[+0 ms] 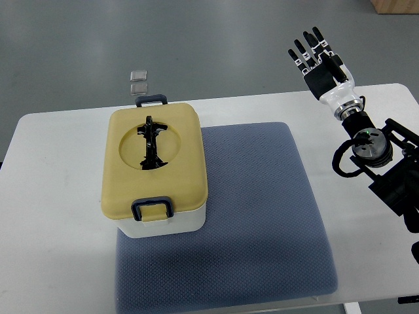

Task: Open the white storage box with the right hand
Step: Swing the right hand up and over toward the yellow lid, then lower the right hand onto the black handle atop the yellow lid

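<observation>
A white storage box (167, 224) with a tan lid (154, 160) stands on the left part of a blue-grey mat (255, 216). The lid is shut and has a black folding handle (151, 143) in a round recess. Dark blue latches sit at the near edge (152, 209) and the far edge (151, 100). My right hand (316, 53) is raised over the table's far right edge, fingers spread and holding nothing, well to the right of the box. The left arm is not in view.
The white table (59, 216) carries the mat. Two small clear squares (139, 81) lie on the grey floor beyond the table's far edge. A cardboard box corner (396, 5) shows at the top right.
</observation>
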Available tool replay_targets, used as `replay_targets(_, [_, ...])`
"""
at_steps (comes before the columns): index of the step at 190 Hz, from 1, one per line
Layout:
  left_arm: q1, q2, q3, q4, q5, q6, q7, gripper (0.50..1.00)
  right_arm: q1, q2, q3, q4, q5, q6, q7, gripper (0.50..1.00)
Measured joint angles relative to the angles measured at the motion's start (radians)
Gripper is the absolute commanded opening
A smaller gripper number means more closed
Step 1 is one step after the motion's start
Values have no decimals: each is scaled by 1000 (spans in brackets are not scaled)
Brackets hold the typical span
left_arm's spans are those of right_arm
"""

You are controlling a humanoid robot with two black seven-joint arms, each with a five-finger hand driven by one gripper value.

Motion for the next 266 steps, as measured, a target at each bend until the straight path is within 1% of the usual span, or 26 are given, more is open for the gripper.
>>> replay_targets(29, [-1, 0, 1, -8, 0, -12, 0, 1000, 99, -28, -14, 23, -209, 4, -13, 936])
replay_targets(52, [-3, 0, 1, -26, 0, -14, 0, 1000, 195, -76, -35, 60, -392, 15, -63, 936])
replay_targets(66, [-3, 0, 1, -30, -1, -14, 0, 1000, 269, -99, -101, 79, -506, 41, -84, 936])
replay_targets(85, [-3, 0, 1, -30, -2, -14, 0, 1000, 374, -121, -244, 102, -656, 72, -87, 936])
replay_targets(103, [-3, 0, 1, -30, -2, -14, 0, 1000, 488, -153, -419, 153, -814, 83, -63, 936])
replay_targets(121, [-3, 0, 1, -29, -2, -14, 0, 1000, 579, -179, -548, 226, -953, 84, -14, 936])
replay_targets(136, [-3, 0, 2, -29, -2, -14, 0, 1000, 619, -190, -615, 283, -1069, 79, 33, 936])
replay_targets(153, [-3, 0, 3, -31, -2, -14, 0, 1000, 634, -192, -647, 326, -1210, 72, 81, 936])
replay_targets(169, [-3, 0, 3, -33, -1, -15, 0, 1000, 631, -183, -654, 342, -1336, 51, 108, 936])
replay_targets(197, [-3, 0, 3, -44, -1, -15, 0, 1000, 588, -138, -657, 343, -1485, -45, 118, 936])
replay_targets(239, [-3, 0, 2, -47, -1, -15, 0, 1000, 541, -81, -648, 310, -1523, -158, 114, 934])
replay_targets(266, [-3, 0, 3, -47, -2, -15, 0, 1000, 516, -37, -640, 271, -1522, -214, 113, 934])
